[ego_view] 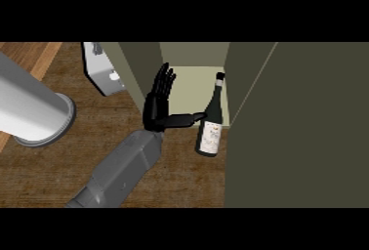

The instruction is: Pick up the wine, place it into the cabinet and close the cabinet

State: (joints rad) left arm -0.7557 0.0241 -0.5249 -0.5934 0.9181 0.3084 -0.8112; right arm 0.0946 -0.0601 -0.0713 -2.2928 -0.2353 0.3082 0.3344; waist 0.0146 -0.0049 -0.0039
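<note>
My forearm (pixel 122 171) came in from the lower edge across the wooden counter (pixel 180 180). Which of my two hands this was, I could not tell for sure; only one showed. The hand (pixel 158 105) was open, the fingers straight and pointing away from me, the thumb stretched out sideways toward the wine bottle (pixel 211 119). It held nothing, though the thumb tip was touching or nearly touching the bottle. The bottle was just to the right of the hand, at the front edge of the open cabinet (pixel 191 85), with its base nearer me and its neck pointing inward. I judged the next move must go sideways, to the right.
</note>
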